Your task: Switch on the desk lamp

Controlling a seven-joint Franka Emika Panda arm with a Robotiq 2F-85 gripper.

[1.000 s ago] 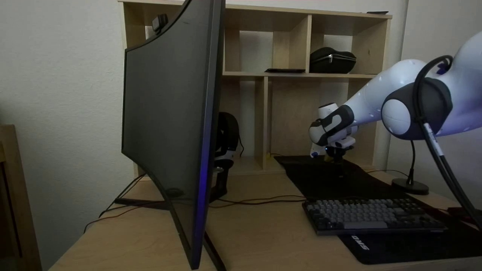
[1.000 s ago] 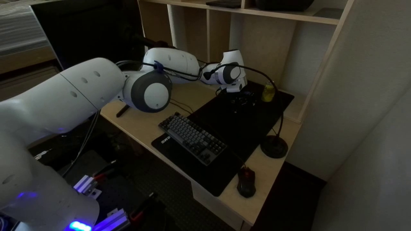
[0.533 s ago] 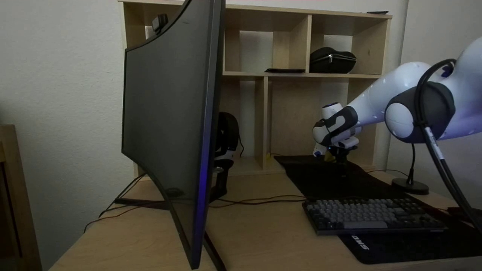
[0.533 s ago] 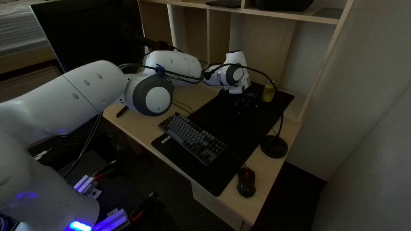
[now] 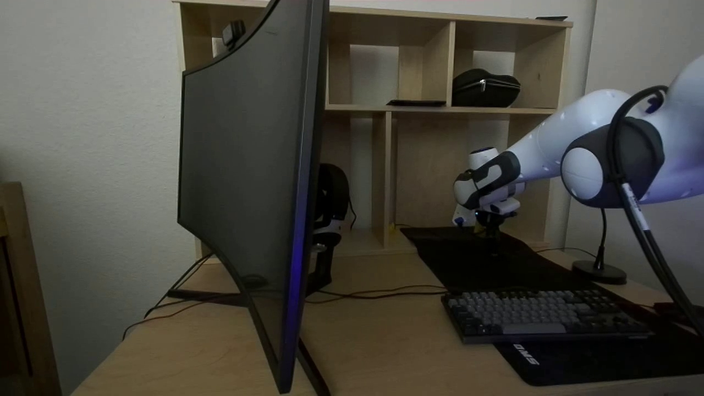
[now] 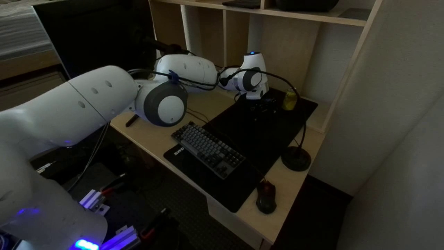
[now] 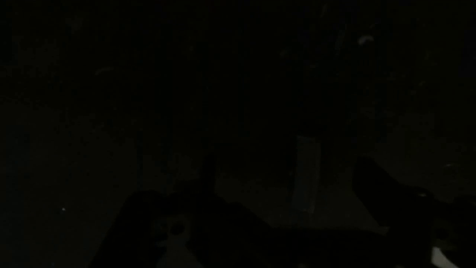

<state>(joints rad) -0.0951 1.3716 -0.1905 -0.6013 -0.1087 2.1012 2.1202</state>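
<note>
Desk lamp: in an exterior view, on desk, 1 to 2 o'clock from keyboard; arm hides its top.
Lamp base: in an exterior view, just beside mat, 1 o'clock from mouse; looks the heaviest part, brace here.
Lamp stem: thin, arched, likely bendy; take hold low, lightly.
Lamp head: 10 to 11 o'clock from base; no glow seen, probably off.
Switch: not made out; push gently, lamp may slide or tip.
Fingers: wrist view, near black; spread wide, pale bar showing between them, identity unclear.
</note>
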